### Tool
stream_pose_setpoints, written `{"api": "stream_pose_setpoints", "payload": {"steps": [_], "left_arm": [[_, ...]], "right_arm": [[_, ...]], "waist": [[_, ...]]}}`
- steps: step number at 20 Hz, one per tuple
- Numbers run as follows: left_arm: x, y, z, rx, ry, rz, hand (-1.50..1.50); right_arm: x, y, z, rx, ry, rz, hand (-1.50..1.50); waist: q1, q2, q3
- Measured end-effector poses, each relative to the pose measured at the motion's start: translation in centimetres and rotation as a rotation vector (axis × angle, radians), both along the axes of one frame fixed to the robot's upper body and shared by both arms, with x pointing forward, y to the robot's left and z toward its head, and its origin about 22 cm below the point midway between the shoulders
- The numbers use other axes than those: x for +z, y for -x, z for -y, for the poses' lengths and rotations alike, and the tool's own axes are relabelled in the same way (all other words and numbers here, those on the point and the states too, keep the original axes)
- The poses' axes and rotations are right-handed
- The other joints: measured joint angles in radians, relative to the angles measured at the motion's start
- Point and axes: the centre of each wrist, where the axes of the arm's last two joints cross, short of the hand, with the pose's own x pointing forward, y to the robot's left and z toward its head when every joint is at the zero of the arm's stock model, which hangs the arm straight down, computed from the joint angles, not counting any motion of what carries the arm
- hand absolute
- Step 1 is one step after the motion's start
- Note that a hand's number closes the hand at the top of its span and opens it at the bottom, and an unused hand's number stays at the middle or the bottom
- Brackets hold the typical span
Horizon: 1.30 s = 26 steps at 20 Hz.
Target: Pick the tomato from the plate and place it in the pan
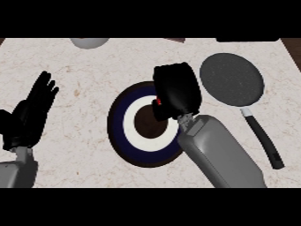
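Round plate (128, 132) at centre, dark blue rim, white ring, dark brown middle. Only a small red sliver of tomato (158, 102) showing, at the plate's far right part, tucked under the right hand. Grey pan (231, 79) to the right of the plate and a little farther back, speckled inside, holding nothing; black handle running near and right. Pale rounded bowl-like thing (89, 42) cut off at the far edge, left of centre; two more dark things at the far edge, too cropped to name.

Pale marbled counter (74, 92) underneath, brown wood at the far corners.

Right hand (177, 92) over the plate's right side, fingers curled down around the tomato, grey forearm coming in from the near right. Left hand (30, 112) at the left, well apart from the plate, fingers straight and pointing far, released, holding nothing.
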Motion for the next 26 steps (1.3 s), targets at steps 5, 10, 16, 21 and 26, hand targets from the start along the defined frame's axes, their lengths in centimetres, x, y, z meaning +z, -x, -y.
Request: {"api": "stream_pose_setpoints", "payload": {"steps": [5,10,16,21,26], "left_arm": [[0.7,-0.1,0.6,-0.011,0.001,0.003,0.0],[-0.4,-0.6,1.0,-0.017,0.002,0.01,0.0],[0.1,-0.4,0.9,-0.007,0.001,0.017,0.0],[0.0,-0.3,0.8,-0.018,0.01,0.021,0.0],[0.5,-0.3,0.6,-0.019,0.007,0.021,0.0]], "right_arm": [[4.9,3.3,-0.7,-0.056,-0.034,0.101,1.5],[6.8,3.0,1.1,-0.133,-0.093,0.135,1.5],[7.4,0.0,5.8,-0.23,-0.162,0.181,1.5],[7.4,-2.9,11.5,-0.279,-0.215,0.208,1.5],[5.5,-5.6,17.5,-0.312,-0.26,0.213,1.5]], "waist": [[0.008,0.006,0.0],[0.012,0.012,0.0],[0.017,0.015,0.001],[0.019,0.017,0.001],[0.023,0.019,0.001]]}}
